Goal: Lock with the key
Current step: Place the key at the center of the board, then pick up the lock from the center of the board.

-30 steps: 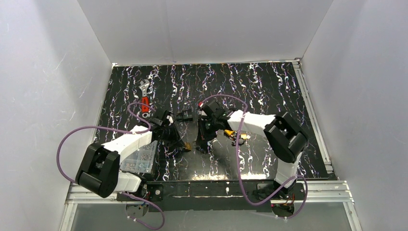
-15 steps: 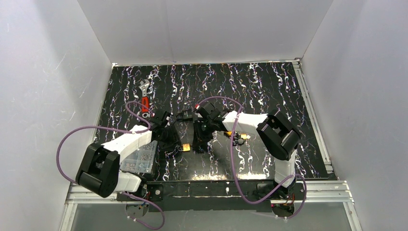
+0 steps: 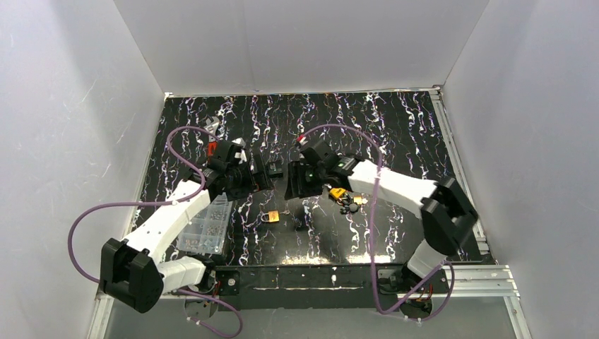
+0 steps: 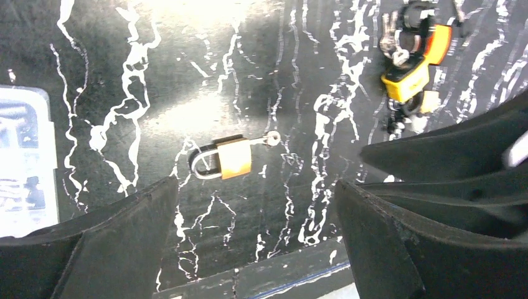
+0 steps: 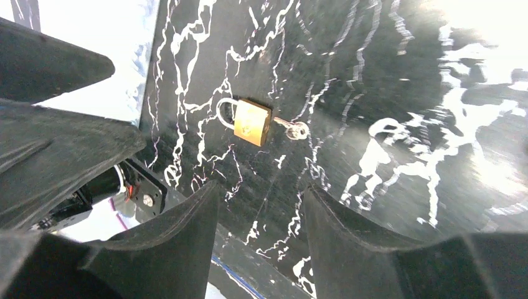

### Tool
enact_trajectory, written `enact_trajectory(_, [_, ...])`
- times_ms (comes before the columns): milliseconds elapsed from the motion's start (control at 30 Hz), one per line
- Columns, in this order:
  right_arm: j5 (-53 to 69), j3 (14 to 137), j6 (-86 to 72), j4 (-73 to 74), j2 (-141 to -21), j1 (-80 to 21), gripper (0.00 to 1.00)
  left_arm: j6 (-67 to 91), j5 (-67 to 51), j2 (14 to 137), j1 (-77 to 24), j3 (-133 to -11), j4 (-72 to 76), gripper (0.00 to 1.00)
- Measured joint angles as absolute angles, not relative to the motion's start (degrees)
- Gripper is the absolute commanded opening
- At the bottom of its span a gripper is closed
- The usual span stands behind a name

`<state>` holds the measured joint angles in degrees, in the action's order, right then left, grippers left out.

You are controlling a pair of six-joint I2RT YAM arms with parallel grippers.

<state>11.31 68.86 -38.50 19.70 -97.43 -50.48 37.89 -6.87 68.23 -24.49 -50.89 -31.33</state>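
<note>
Brass padlock (image 4: 235,158), key (image 4: 270,138) in its base, flat on marbled table (image 4: 155,75)

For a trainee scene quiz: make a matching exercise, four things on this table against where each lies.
Things: 1 brass padlock; 2 clear parts box; 3 red-handled wrench; 4 bunch of yellow padlocks and keys.
Places: A far left, beyond the left arm; B near left, alongside the left arm; C centre, between both arms; D close beside the right arm.
Pairs: 1-C; 2-B; 3-A; 4-D.
</note>
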Motion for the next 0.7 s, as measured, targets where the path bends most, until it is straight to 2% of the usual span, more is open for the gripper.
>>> enact_trajectory(200, [-0.8, 67.5, -37.0, 26.0, -85.6, -48.3, 0.66, 35.4, -10.5, 66.8, -24.5, -54.7, -33.1, 0.97])
enact_trajectory(367, [-5.7, 58.9, -35.4, 27.9, -79.1, -40.8, 0.65, 34.0, -13.5, 66.3, -24.5, -57.4, -34.3, 0.98])
enact_trajectory(533, [-7.6, 51.0, -34.0, 29.5, -76.4, -33.4, 0.6, 33.4, -15.3, 65.9, -24.5, -58.2, -34.8, 0.95])
enact_trajectory(700, [-7.7, 49.8, -31.1, 29.3, -77.9, -32.2, 0.55, 33.3, -16.1, 65.9, -24.5, -58.2, -35.0, 0.93])
